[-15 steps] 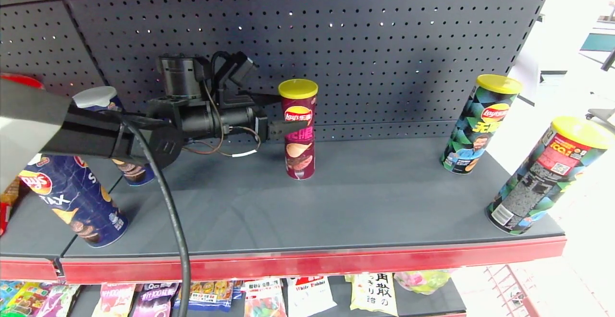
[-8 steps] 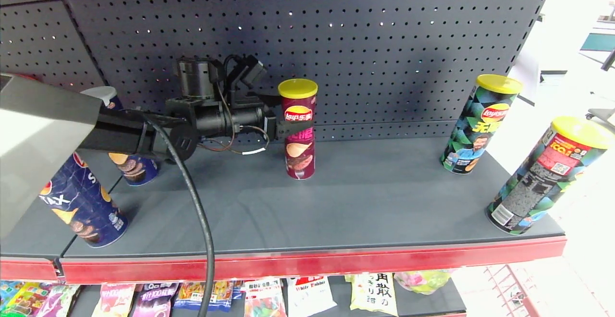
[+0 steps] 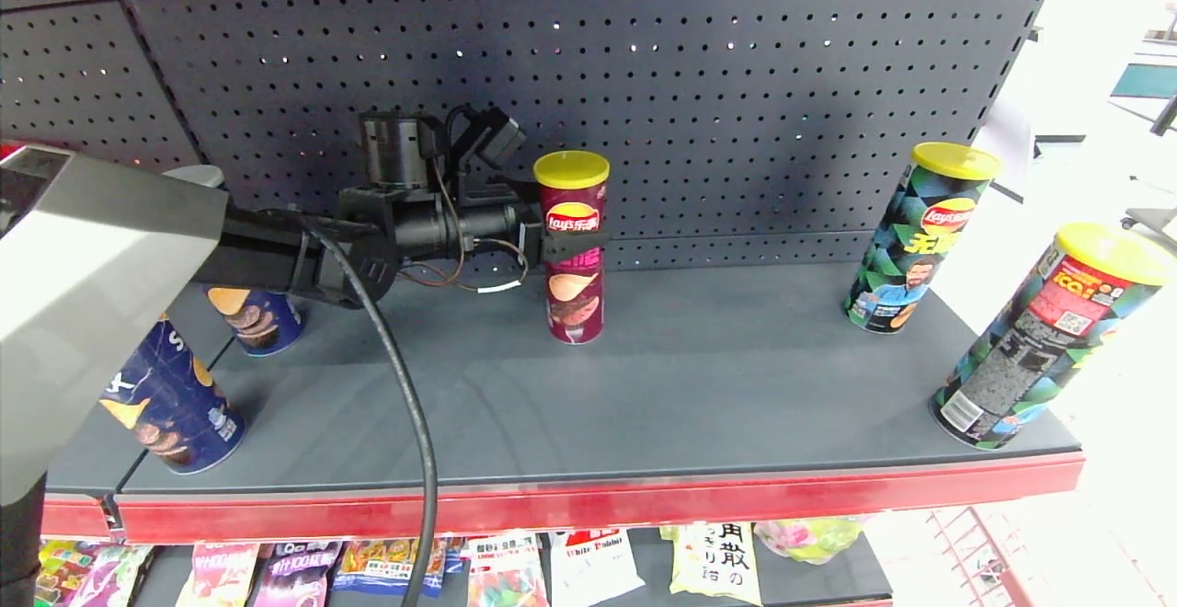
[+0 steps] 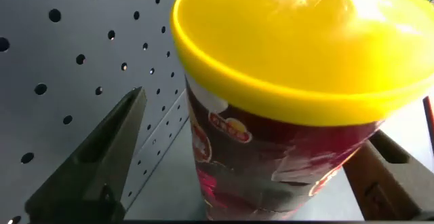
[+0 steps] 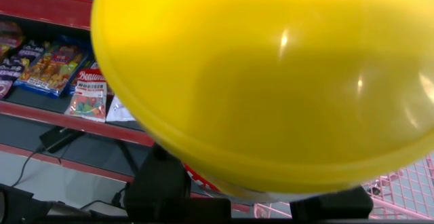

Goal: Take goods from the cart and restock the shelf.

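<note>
Left hand (image 3: 561, 221) around the purple can (image 3: 572, 299) on the shelf (image 3: 699, 386)
The can stands upright by the back wall (image 3: 736, 83); the left hand's fingers are open on both sides, not squeezing; next, I think, it should close softly so nothing tips; the right hand (image 5: 244, 198) grips a yellow-lid can (image 5: 271, 68), ready to shelve.

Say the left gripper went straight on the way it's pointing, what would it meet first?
The maroon chip can. The left gripper has its open fingers either side of the can's upper body, so the can's side would probably meet the palm almost at once. Exact depth is unclear.
</note>
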Motion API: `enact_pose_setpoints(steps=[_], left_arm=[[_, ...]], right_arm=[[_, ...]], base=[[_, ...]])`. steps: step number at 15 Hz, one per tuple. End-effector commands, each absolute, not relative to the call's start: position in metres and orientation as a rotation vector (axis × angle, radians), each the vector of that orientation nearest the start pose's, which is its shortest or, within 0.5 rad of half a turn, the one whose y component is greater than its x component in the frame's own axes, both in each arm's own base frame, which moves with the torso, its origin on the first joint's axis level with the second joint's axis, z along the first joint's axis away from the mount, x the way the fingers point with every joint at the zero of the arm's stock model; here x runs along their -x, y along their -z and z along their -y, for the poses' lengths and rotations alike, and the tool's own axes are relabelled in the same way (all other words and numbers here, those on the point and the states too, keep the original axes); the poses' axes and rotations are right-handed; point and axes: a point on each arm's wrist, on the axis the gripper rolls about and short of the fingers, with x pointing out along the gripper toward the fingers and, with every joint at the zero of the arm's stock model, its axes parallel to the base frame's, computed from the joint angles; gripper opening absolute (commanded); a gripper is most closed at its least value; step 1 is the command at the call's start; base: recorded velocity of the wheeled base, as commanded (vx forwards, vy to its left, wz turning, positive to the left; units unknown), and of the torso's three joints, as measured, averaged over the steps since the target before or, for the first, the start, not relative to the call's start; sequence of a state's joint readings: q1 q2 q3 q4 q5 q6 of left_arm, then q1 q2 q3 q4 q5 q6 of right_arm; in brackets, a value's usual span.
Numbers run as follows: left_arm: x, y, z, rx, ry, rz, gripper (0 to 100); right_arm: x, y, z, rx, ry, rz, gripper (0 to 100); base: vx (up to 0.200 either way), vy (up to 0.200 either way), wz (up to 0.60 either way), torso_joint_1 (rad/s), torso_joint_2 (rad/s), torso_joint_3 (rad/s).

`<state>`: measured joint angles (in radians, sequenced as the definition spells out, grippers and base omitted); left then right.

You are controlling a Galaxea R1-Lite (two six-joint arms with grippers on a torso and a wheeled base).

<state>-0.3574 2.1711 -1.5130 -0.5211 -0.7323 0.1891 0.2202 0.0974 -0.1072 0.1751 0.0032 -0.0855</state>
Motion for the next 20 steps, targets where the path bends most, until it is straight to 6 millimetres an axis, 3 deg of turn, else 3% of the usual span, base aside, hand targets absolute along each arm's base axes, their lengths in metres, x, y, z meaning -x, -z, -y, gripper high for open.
enact_pose_setpoints(steps=[1,2,6,9,15,20], left_arm=[[-0.417,-0.186,0.172,-0.144,1.097,-0.036,100],[-0.418,-0.185,0.172,-0.144,1.095,-0.037,0],[-0.416,-0.186,0.172,-0.142,1.1,-0.039,0],[-0.403,-0.192,0.173,-0.141,1.125,-0.041,0],[-0.321,-0.201,0.149,-0.114,1.262,-0.112,0],[-0.296,-0.18,0.15,-0.158,1.296,-0.112,0]], right_arm=[[0.023,-0.09,0.005,0.103,-0.23,-0.155,0],[0.023,-0.09,0.005,0.103,-0.232,-0.155,0],[0.023,-0.09,0.005,0.102,-0.232,-0.155,0],[0.023,-0.09,0.005,0.102,-0.232,-0.155,0],[0.023,-0.09,0.005,0.1,-0.233,-0.156,0],[0.023,-0.09,0.005,0.1,-0.235,-0.156,0]], base=[[0.0,0.0,0.0,0.0,0.0,0.0],[0.0,0.0,0.0,0.0,0.0,0.0],[0.0,0.0,0.0,0.0,0.0,0.0],[0.0,0.0,0.0,0.0,0.0,0.0],[0.0,0.0,0.0,0.0,0.0,0.0],[0.0,0.0,0.0,0.0,0.0,0.0]])
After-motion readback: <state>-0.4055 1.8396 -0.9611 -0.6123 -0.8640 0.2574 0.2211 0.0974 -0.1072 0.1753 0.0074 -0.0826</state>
